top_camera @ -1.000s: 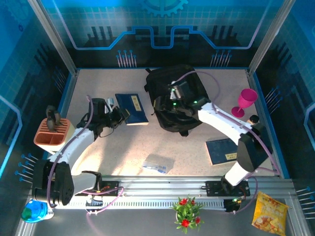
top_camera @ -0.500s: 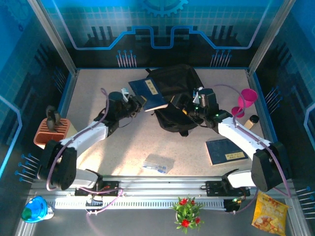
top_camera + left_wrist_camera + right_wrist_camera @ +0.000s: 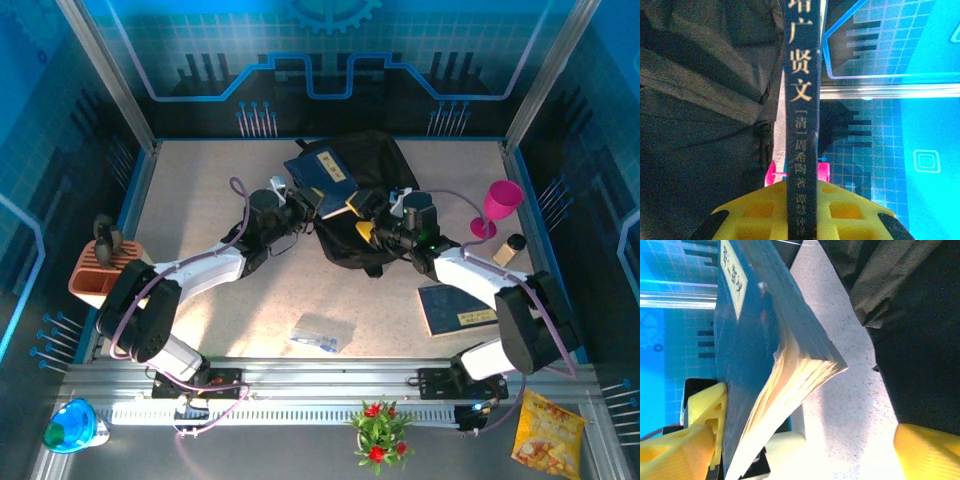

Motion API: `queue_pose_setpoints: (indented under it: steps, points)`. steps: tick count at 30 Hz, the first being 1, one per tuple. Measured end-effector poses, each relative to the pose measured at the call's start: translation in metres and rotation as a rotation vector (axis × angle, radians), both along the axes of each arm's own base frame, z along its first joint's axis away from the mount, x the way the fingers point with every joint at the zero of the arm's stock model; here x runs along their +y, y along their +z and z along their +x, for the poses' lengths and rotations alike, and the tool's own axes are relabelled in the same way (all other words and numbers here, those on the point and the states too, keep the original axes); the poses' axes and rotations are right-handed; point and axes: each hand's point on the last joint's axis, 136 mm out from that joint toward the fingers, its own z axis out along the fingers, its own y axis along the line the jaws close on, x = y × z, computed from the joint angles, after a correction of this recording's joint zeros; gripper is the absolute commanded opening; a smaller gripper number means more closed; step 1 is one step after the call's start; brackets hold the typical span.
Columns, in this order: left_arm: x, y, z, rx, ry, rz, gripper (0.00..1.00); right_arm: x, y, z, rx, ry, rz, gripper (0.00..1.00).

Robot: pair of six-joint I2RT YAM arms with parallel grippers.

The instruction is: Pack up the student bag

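Book (image 3: 325, 180) farther over student bag (image 3: 385, 168)

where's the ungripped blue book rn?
Top view: the loose blue book lies flat on the right of the table, closer to the near edge than the pink goblet and the student bag.

The student bag (image 3: 385, 170) lies at the back middle of the table (image 3: 220, 300), and one book (image 3: 325, 180) is up over its left part, in the left gripper (image 3: 303, 202). A second book (image 3: 458, 307) lies flat in front of the bag to the right, with a cup (image 3: 500, 205) and a small jar (image 3: 512, 245) behind it. A holder (image 3: 108, 270) stands at the far left.
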Motion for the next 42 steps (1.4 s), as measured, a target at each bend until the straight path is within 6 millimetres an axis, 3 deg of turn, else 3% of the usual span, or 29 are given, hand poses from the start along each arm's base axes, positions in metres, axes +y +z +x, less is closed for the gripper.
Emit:
queue_pose_setpoints:
  steps: [6,16,19,22,25,28,30,33,37,42]
  points:
    - [0.001,0.004,0.002,-0.01,0.015,-0.016,0.12,0.01,-0.002,0.014,0.013,-0.017,0.074,0.76]
    - [0.001,0.006,0.002,-0.009,0.02,-0.031,0.13,0.025,0.02,0.022,-0.034,-0.012,0.108,0.57]
    - [0.001,0.007,0.003,-0.01,0.021,-0.036,0.13,0.027,0.021,0.023,-0.039,-0.008,0.106,0.46]
    - [0.0,0.005,0.003,-0.005,0.021,-0.033,0.14,0.027,0.024,0.024,-0.054,-0.006,0.102,0.24]
    - [0.001,-0.002,0.003,0.013,0.024,-0.021,0.26,0.028,0.03,0.026,-0.087,0.003,0.083,0.06]
    - [0.001,-0.007,0.003,0.024,0.02,0.013,0.5,0.025,0.03,0.023,-0.108,0.013,0.031,0.02]
    - [0.001,-0.013,0.001,0.035,0.01,0.06,0.63,0.02,0.03,0.02,-0.121,0.012,-0.02,0.01]
    - [0.001,-0.022,0.0,0.05,-0.012,0.146,0.72,0.004,0.043,0.015,-0.174,-0.005,-0.086,0.01]
    - [-0.004,-0.024,-0.005,0.021,-0.064,0.265,0.77,-0.031,0.065,0.007,-0.243,-0.062,-0.185,0.01]
    - [-0.023,-0.024,-0.018,-0.034,-0.175,0.434,0.77,-0.092,0.076,-0.004,-0.266,-0.191,-0.353,0.01]
